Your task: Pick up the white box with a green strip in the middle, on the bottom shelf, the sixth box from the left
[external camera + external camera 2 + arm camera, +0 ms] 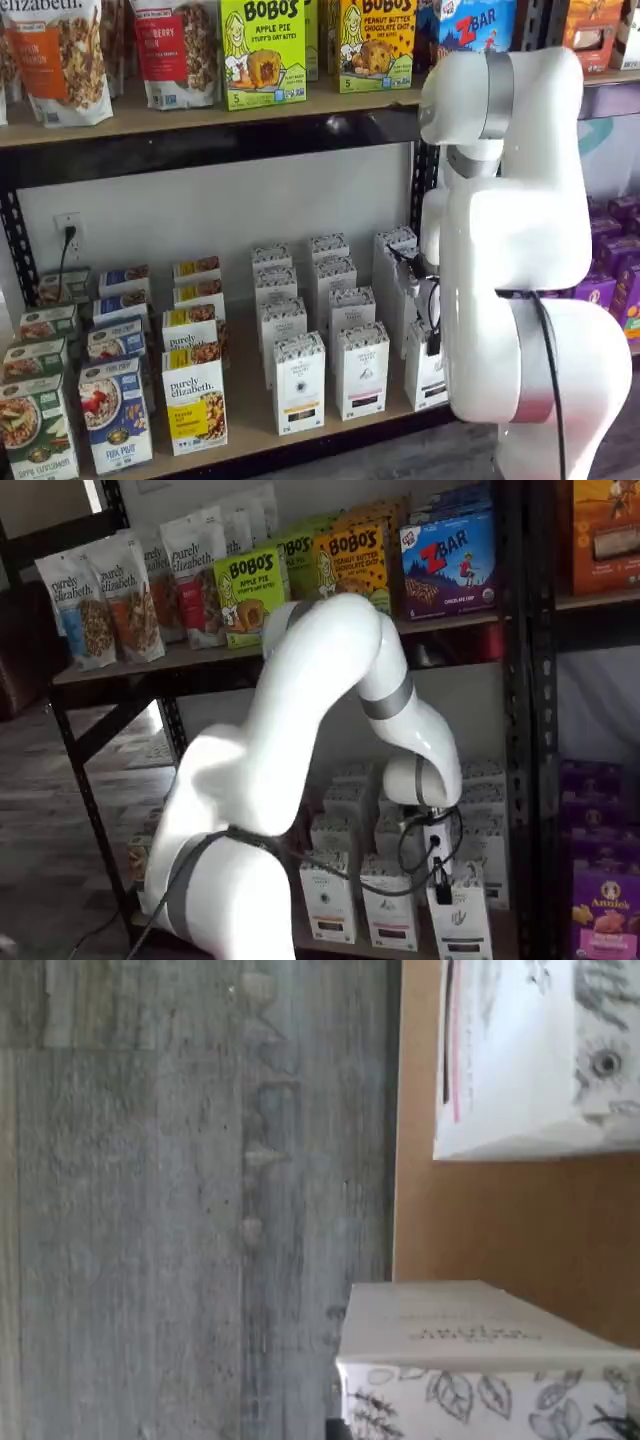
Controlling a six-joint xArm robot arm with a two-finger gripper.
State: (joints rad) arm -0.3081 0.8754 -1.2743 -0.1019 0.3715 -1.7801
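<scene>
The white box point(420, 385) stands at the front right of the bottom shelf point(245, 425), half hidden by my arm; its band is hard to read. It also shows in a shelf view point(462, 925). My gripper point(435, 338) hangs at the top of this box, with its black fingers point(438, 882) seen side-on, so no gap can be judged. It holds the box by its top. The wrist view shows the tan shelf board point(500, 1230), a white carton with a leaf-printed top point(470, 1360) and a carton with a pink-red strip point(520, 1060).
Rows of like white cartons point(361, 372) fill the shelf behind and left of the target. Purely Elizabeth point(195, 400) and cereal boxes point(115, 415) stand further left. My white arm point(520, 250) blocks the shelf's right end. Grey plank floor point(200, 1210) lies before the rail.
</scene>
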